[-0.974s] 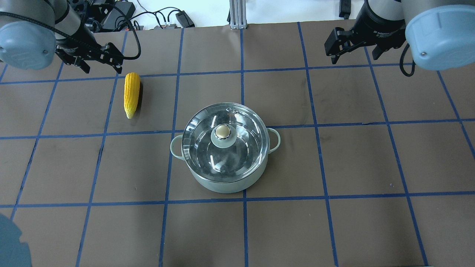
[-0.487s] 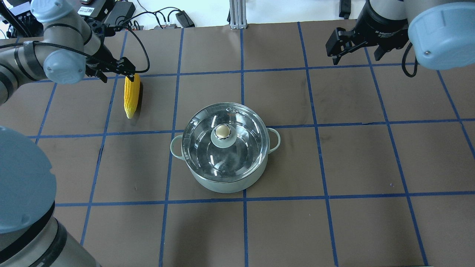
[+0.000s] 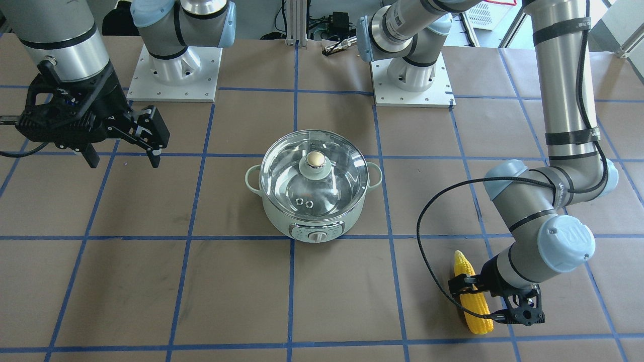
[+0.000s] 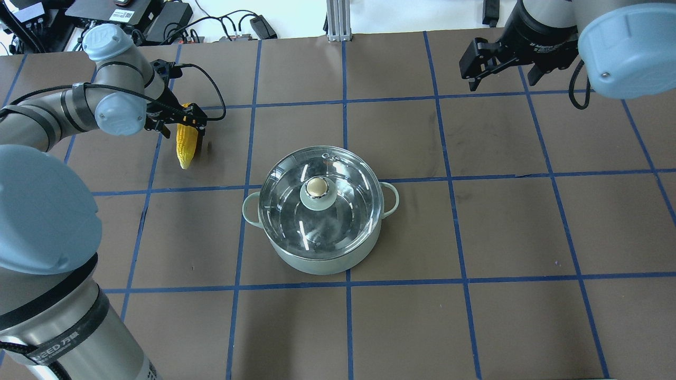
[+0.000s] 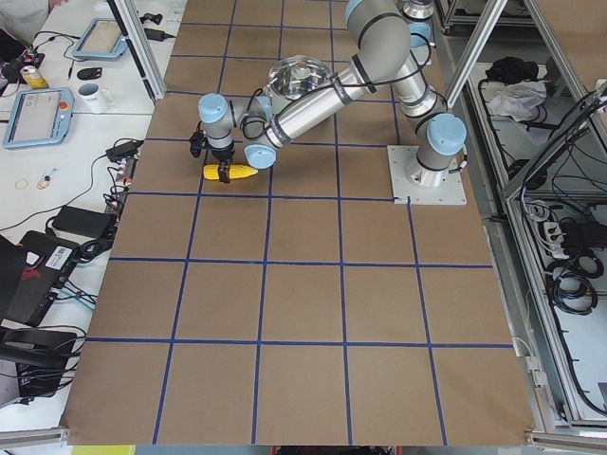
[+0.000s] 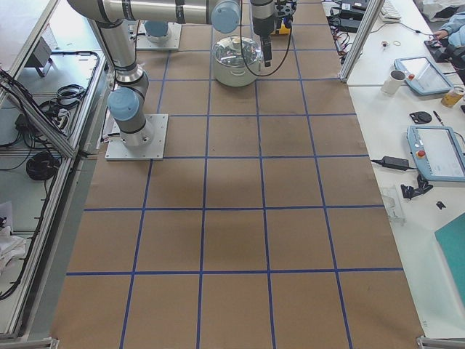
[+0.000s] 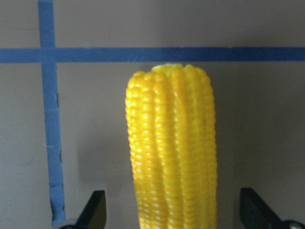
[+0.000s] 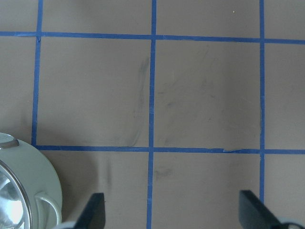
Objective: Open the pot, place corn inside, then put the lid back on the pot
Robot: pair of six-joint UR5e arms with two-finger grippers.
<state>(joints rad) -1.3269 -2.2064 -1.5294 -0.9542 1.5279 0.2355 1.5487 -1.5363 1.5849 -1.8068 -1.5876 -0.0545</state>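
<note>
The pale mint-green pot [image 4: 317,261] stands at the table's middle with its glass lid [image 4: 346,211] on; its front knob faces the front-facing view [image 3: 316,236]. The yellow corn [image 4: 185,148] lies on the table, far left of the pot. My left gripper [image 4: 179,125] is open and low over the corn's middle, a finger on each side; the left wrist view shows the corn [image 7: 171,148] between the fingertips, not touched. My right gripper [image 4: 501,76] is open and empty, above the table at the far right, well off the pot [image 8: 28,191].
Cables and power boxes [image 4: 158,21] and an aluminium post [image 4: 338,21] lie past the table's far edge. The two arm bases [image 3: 173,75] [image 3: 412,83] stand behind the pot. Blue tape lines grid the brown table.
My left arm has swung round and brought its open gripper down from beyond the corn to just over the corn's middle. The right gripper has barely shifted. Pot, lid and corn have not moved.
</note>
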